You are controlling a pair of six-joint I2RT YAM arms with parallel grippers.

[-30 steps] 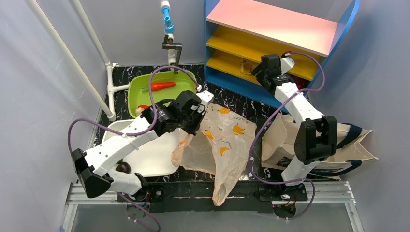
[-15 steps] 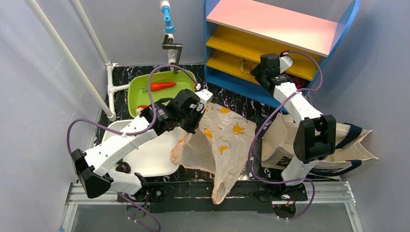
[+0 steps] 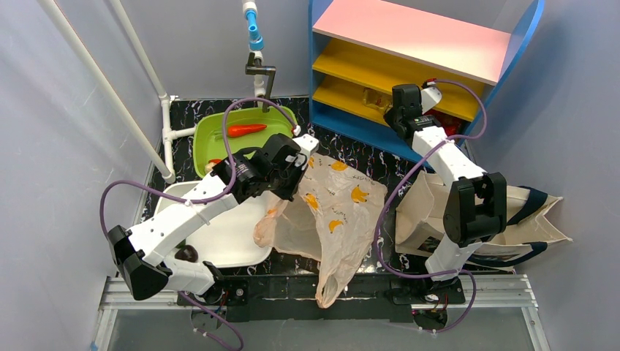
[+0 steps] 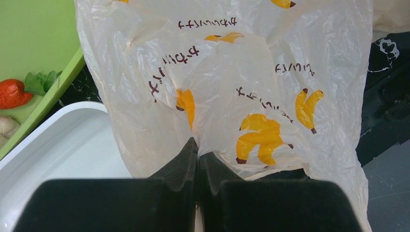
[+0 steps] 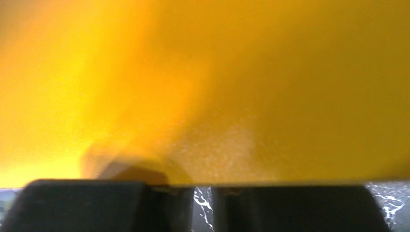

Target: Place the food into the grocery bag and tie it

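Note:
The grocery bag [image 3: 336, 212] lies crumpled on the dark table between the arms, its banana prints [image 4: 261, 137] facing up. My left gripper [image 3: 287, 191] [image 4: 197, 145] is shut on a fold of its back-left part. My right gripper [image 3: 389, 104] [image 5: 203, 186] reaches into the lower yellow shelf beside a crinkly packet [image 3: 371, 99]. In the right wrist view a blurred yellow surface hides its fingertips, and only a narrow gap shows between the jaws. An orange-red vegetable [image 3: 246, 130] lies in the green basin [image 3: 212, 139] with a red piece [image 4: 10, 93]. A dark brown ball [image 3: 188, 254] sits on the white tray [image 3: 234, 238].
The blue shelf unit [image 3: 343, 121] with yellow boards stands at the back right. A cream canvas tote [image 3: 530, 223] with navy handles lies on its side at the right. White pipes [image 3: 164, 110] and a tap [image 3: 257, 69] rise behind the basin.
My right gripper's jaws have closed down to a narrow gap at the shelf. My left arm has drawn the bag slightly left.

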